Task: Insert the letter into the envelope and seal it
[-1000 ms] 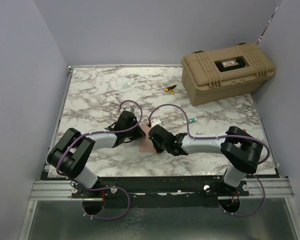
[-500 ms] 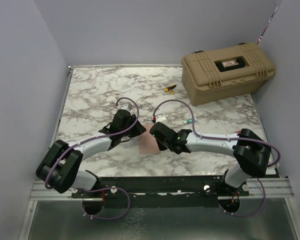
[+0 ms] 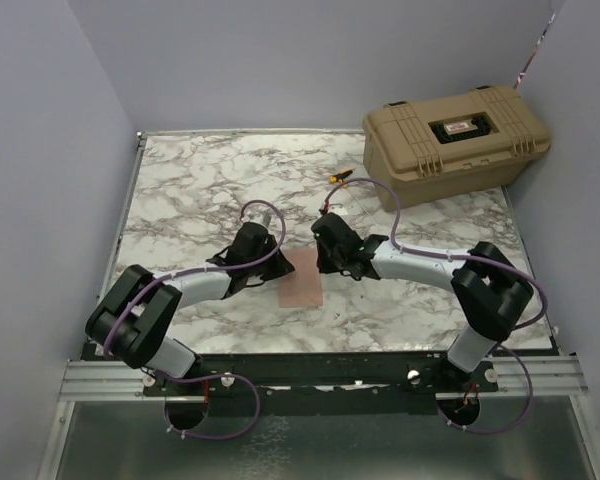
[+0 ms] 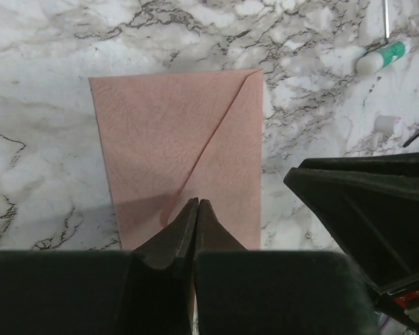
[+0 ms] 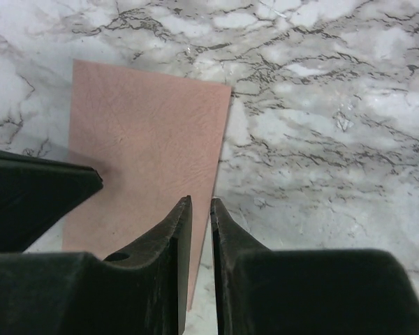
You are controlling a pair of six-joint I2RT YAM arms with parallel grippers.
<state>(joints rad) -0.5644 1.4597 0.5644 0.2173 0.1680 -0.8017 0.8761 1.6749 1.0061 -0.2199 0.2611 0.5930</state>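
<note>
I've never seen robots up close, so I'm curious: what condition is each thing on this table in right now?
Envelope: flat on the table, flap folded down; glued or not, cannot tell.
Tan case: lid closed.
Glue stick: lying on its side.
Left jaws: shut.
Right jaws: slightly apart, empty.

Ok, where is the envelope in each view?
Top external: envelope, just below the picture's middle.
Left wrist: envelope, middle, slightly left, folded flap showing.
Right wrist: envelope, left half.
Shared landmark: the marble table under it.
</note>
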